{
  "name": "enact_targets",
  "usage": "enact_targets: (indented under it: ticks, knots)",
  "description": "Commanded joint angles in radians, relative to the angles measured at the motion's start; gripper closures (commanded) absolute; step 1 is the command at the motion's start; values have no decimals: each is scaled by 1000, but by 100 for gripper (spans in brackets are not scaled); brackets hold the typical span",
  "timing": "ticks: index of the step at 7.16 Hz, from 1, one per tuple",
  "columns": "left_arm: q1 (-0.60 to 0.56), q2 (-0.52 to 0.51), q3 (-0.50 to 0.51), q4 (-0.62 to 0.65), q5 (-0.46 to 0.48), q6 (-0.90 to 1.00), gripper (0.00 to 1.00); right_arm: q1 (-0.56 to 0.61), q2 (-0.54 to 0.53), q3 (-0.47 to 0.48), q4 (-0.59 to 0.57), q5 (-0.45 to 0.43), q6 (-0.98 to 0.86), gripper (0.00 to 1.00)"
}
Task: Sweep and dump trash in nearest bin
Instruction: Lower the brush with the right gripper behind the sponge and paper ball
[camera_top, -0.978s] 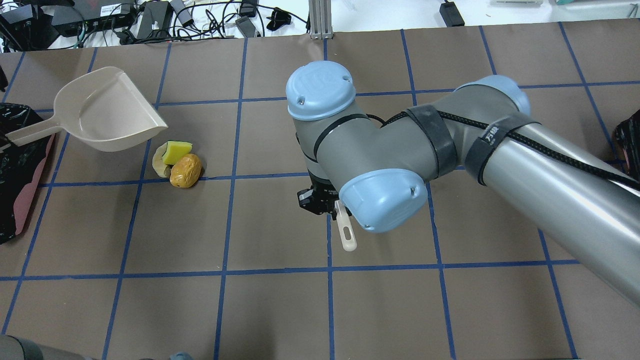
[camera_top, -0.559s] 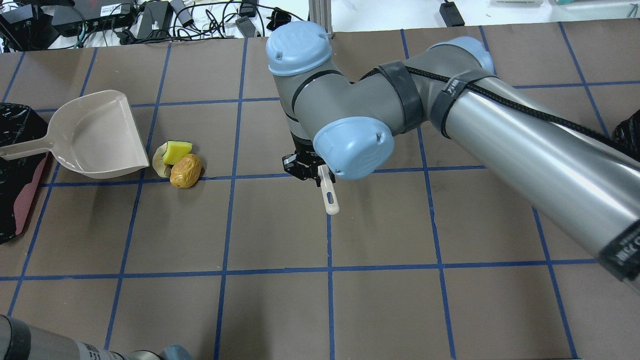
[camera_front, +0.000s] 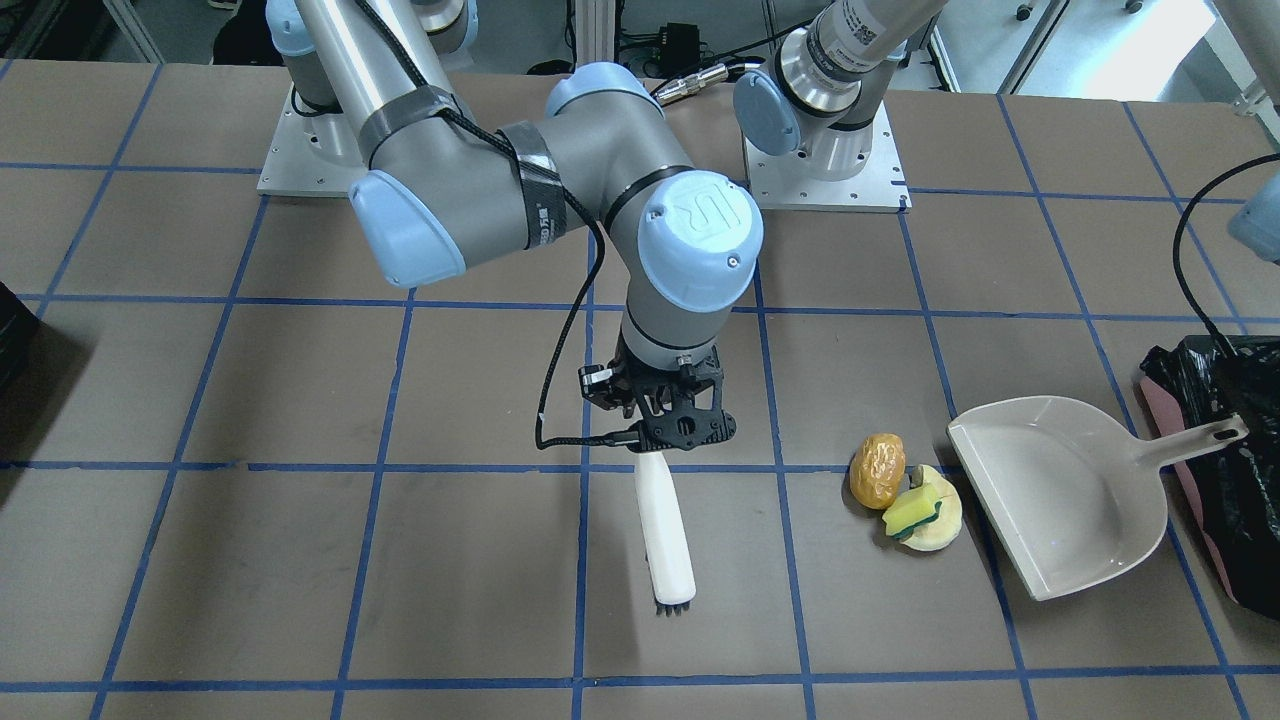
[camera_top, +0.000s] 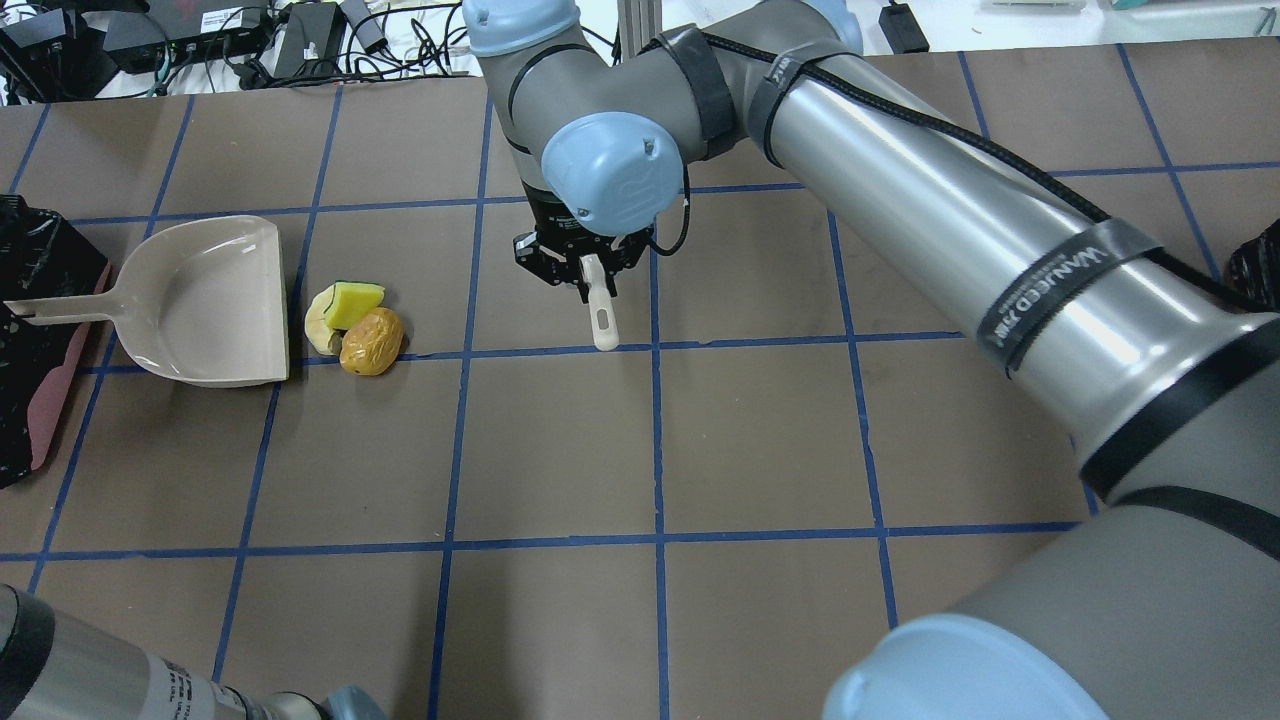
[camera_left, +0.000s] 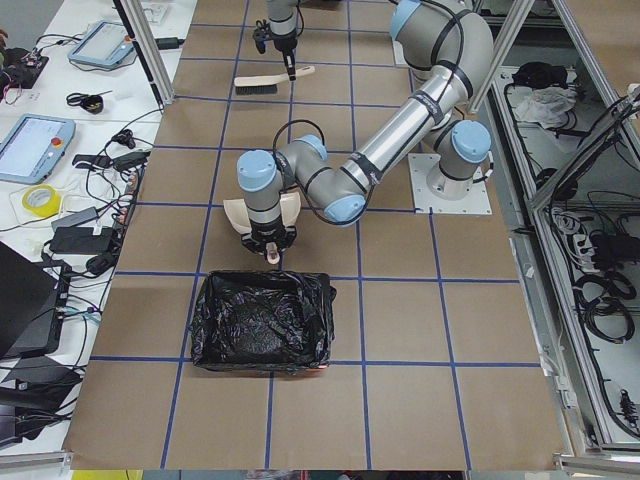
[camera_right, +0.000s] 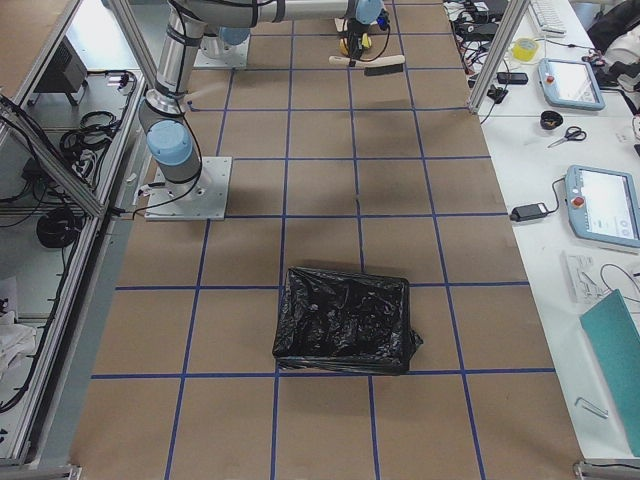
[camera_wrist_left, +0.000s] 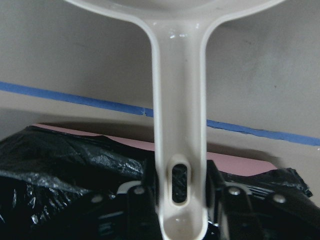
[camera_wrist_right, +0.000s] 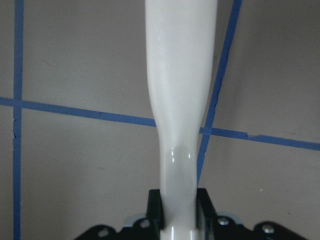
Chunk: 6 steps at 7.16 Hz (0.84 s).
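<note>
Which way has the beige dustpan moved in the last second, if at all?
Yes. In the overhead view the dustpan has come nearer the camera, from beyond the trash pile to level with it, its mouth facing it.

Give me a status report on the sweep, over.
Left tool shut on dustpan, lip facing trash. Right tool shut on brush, short of trash. Trash unswept, bin behind dustpan. Nothing between brush and trash.

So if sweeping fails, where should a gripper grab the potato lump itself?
Come from straight above and pinch across the narrow middle of the potato: it lies flat as a wrinkled oval. The sponge and slice sit close against its dustpan side, so there is little room there. The side toward the brush is open. It would likely help to nudge it clear first.
</note>
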Motion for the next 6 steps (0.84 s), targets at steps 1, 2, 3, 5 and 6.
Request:
enact_targets:
  ticks: [1,2,3,5,6]
  knots:
    - [-1,-21,-5,5,1,95,100,31,87,-76,36,11,83,100]
    - [-1,-30,-3,8,6,97,100,54,91,-101,37,12,91,100]
    - [-3,-37,-5,12,10,103,100,57,107,-130,37,52,101,100]
    - [-6,-49,-2,27,20,102,100,98,181,-197,37,64,142,100]
    - [-12,-61,-2,53,20,102,100,112,208,-242,37,86,151,100]
